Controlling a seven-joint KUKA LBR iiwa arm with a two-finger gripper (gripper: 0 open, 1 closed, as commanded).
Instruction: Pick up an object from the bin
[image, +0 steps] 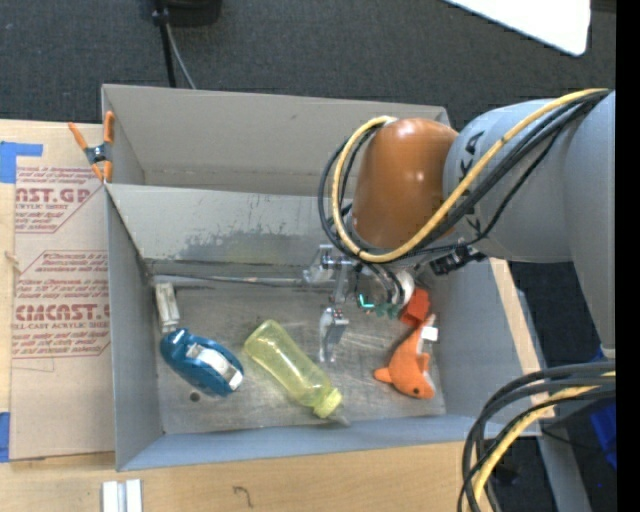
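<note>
Yellow-green plastic bottle (290, 368) lies by the front wall of the grey bin (130, 330), with an orange toy fish (408, 368) to its right. The end effector (345, 320) hangs between them (can't tell how open, or whether it's got anything). I'd shift over the bottle's middle and take it crosswise.

In the bin (130, 300), a tape dispenser (200, 363) lay at the left, a bottle (288, 368) in the middle and a toy fish (408, 370) at the right; the pincer (332, 338) stood just behind the bottle, left of the fish.
</note>
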